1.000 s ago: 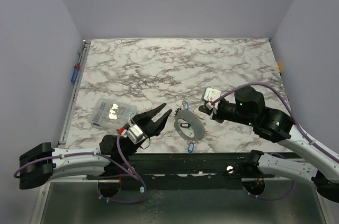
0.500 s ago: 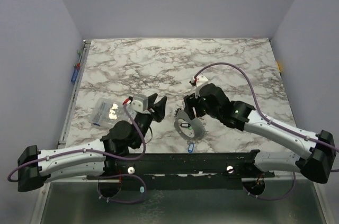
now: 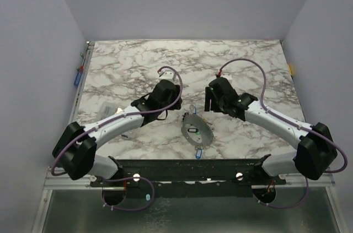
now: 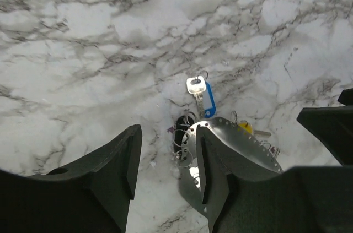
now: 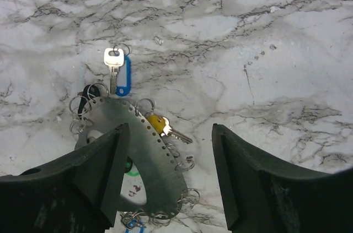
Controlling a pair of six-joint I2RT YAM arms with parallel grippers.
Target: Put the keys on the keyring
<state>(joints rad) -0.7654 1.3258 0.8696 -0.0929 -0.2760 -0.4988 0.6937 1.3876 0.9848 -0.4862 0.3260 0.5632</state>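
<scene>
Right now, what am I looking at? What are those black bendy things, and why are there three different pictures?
Those are two robot arms, a left arm and a right arm, bolted to the near edge of a marble table. One picture comes from a camera high above them. The other two come from little cameras on the wrists, so you see each claw's own black fingers at the bottom. On the table lies a flat silver key ring with lots of small holes and tiny wire loops around it. Little keys lie at its edge, such as a blue-tagged key and a yellow key. The left claw and the right claw hover near the ring, both open and holding nothing.
</scene>
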